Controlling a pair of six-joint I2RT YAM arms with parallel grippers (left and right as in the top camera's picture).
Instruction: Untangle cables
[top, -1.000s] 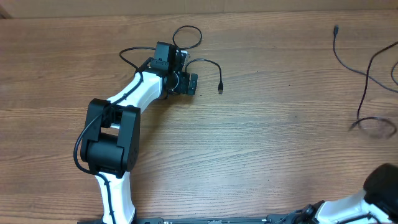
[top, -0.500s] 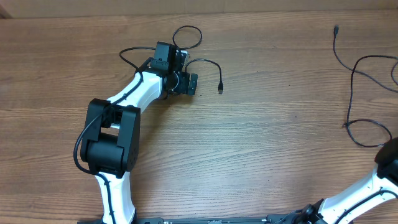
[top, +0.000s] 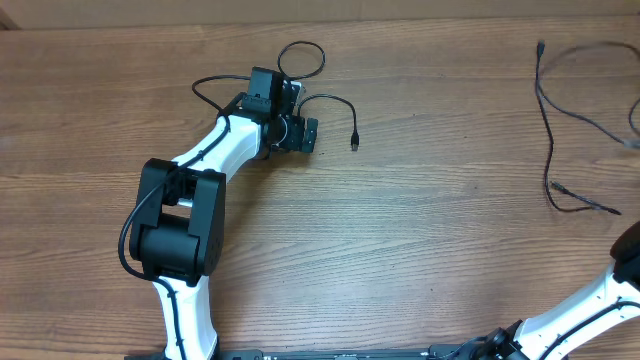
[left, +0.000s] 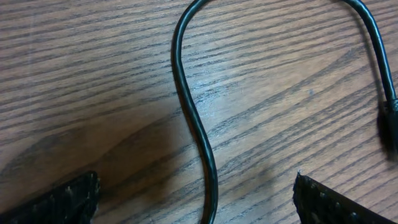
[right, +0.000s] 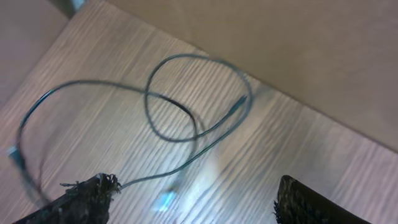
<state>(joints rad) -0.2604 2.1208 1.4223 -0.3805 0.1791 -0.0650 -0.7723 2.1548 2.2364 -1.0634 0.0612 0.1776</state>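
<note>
One black cable lies looped around my left gripper, its plug resting to the right. In the left wrist view that cable runs between the wide-open fingers, touching neither. My left gripper holds nothing. A second cable sprawls at the table's far right. In the right wrist view it shows as a blurred loop below my right gripper, whose jaws stand open. One strand reaches the left fingertip; I cannot tell whether it touches.
The wooden table's far edge runs just beyond the right-hand cable, with a drop past it. My right arm shows only at the lower right corner of the overhead view. The left arm's base stands at the lower left.
My right gripper has gone from shut to open and let go of the right-hand cable, which has dropped and changed shape on the table. The left arm has not moved.
</note>
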